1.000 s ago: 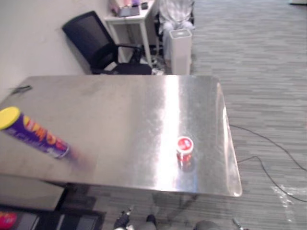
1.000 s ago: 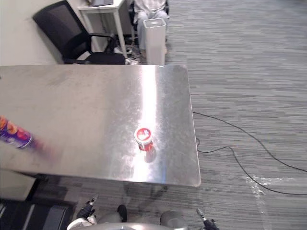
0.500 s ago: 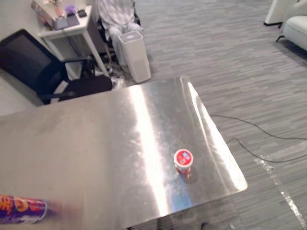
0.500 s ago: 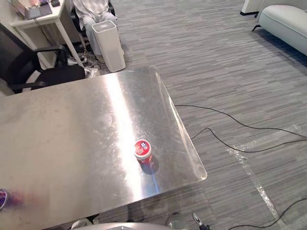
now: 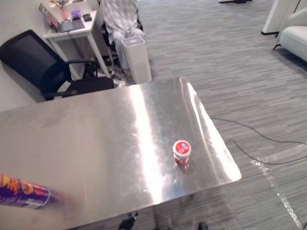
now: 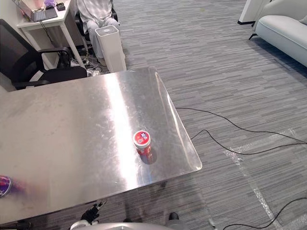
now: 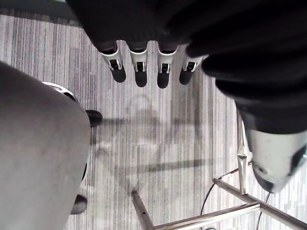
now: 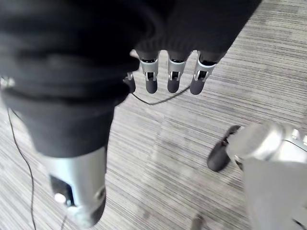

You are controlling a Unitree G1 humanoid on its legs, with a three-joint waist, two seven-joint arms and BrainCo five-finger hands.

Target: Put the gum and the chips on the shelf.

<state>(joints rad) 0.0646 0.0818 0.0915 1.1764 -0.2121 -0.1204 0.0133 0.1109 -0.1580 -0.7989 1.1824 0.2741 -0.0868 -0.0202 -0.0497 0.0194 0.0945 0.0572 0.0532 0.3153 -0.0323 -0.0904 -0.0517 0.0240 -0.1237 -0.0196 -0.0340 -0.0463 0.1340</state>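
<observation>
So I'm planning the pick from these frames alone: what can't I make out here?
- chips can: in the left eye view it is cut off by the picture's left edge and blurred, so its full length and far end cannot be told.
- gum tub: the print on its lid is too small to read.
- person: in the left eye view the upper body is cut off by the top edge.

Red gum tub, purple chips can

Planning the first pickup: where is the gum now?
In the left eye view the gum tub stands upright on the steel table near its front right corner, far from the chips can at the left.
</observation>
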